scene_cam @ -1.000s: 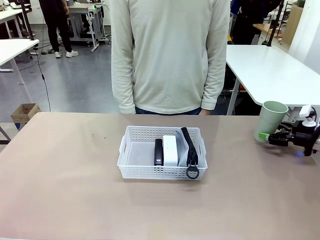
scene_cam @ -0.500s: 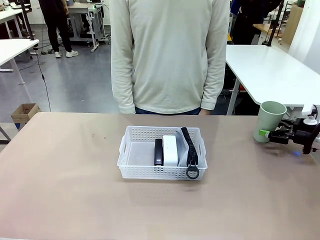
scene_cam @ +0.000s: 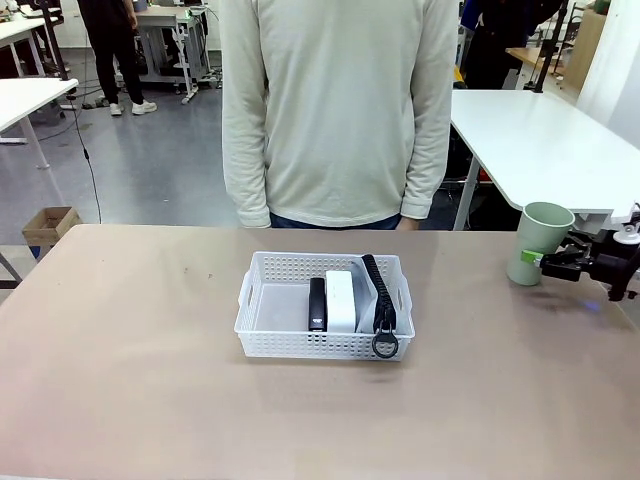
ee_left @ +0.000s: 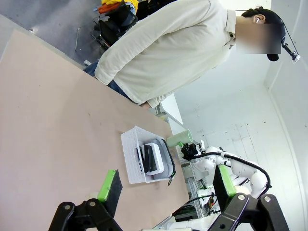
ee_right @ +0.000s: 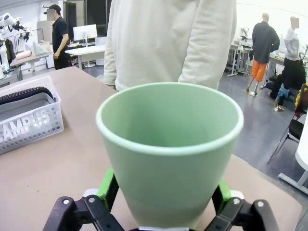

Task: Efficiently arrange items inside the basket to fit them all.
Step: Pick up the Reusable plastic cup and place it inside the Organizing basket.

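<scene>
At table's right edge, right claw (scene_cam: 548, 262) spread around cup (scene_cam: 539, 243), contact unclear; left claw (ee_left: 166, 186) apart.

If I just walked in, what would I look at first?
Probably the pale green plastic cup, standing upright near the table's right edge with the right gripper open around its middle. Next, the white lattice plastic basket mid-table, holding a small black stapler, a white boxy block and a grey zippered pouch side by side.

Cup (scene_cam: 540, 243) right of basket (scene_cam: 262, 310)
</scene>
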`<state>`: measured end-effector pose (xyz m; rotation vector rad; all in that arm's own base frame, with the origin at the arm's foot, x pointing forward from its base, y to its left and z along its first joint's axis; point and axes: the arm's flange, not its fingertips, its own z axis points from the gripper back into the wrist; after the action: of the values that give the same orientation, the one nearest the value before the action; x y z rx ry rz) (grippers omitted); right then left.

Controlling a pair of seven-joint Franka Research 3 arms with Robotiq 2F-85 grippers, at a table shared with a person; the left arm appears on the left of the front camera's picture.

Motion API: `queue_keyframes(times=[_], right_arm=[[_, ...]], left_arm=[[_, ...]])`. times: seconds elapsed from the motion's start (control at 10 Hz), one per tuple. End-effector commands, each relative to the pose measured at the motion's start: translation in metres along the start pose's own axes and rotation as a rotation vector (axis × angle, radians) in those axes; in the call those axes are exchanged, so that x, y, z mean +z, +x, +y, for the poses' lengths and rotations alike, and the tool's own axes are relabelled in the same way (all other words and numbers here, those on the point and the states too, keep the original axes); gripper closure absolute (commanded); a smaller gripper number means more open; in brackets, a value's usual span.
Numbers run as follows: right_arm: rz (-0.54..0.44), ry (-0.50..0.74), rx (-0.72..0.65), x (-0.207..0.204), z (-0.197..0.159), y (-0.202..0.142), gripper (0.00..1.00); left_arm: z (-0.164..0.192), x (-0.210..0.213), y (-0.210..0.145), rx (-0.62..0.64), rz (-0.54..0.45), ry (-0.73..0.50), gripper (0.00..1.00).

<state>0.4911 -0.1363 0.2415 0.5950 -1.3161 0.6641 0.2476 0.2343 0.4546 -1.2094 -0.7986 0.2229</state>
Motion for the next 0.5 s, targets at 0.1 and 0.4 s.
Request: queue_keyframes(times=[0.1, 0.4], right_arm=[[-0.036, -0.036, 0.028, 0.0043, 0.0052, 0.0020, 0.41], [-0.024, -0.015, 0.022, 0.0061, 0.0065, 0.0034, 1.00]], left_arm=[[0.0001, -0.0012, -0.0018, -0.022, -0.012, -0.021, 0.00], [0.0001, -0.0012, -0.0018, -0.022, -0.012, -0.021, 0.00]])
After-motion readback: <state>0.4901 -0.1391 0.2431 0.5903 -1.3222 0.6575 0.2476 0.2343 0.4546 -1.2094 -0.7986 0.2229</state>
